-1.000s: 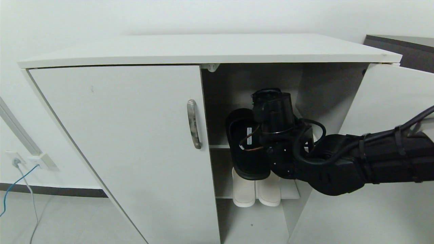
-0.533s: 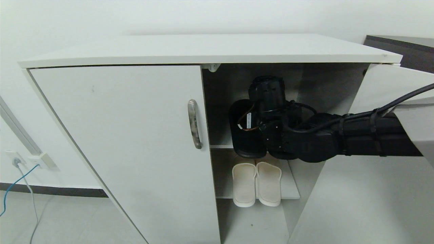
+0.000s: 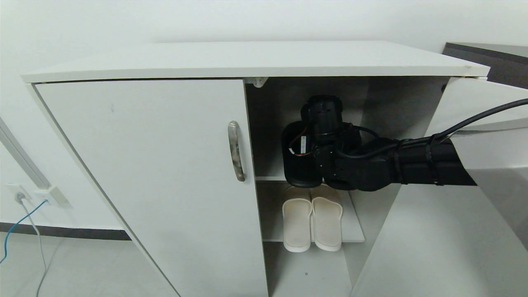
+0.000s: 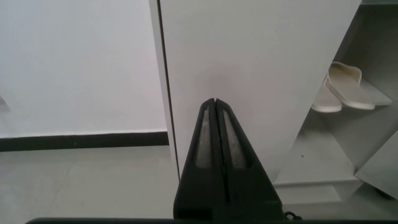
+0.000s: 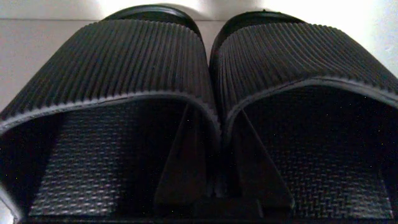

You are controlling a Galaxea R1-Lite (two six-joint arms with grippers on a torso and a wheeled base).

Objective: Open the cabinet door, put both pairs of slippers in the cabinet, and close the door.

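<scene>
right end effector clamped shut on the black ribbed rubber slippers by their adjoining straps, at the upper shelf of the white wooden cabinet; let go this near the lip, they could tip out.

right arm stretched forward, about level | right gripper clamped, inner walls of both black slippers between its jaws | left gripper with jaws pressed together

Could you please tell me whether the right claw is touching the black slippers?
Touching. The right wrist view shows the right claw with one finger inside each of the black slippers, pinching their adjoining straps together.
</scene>
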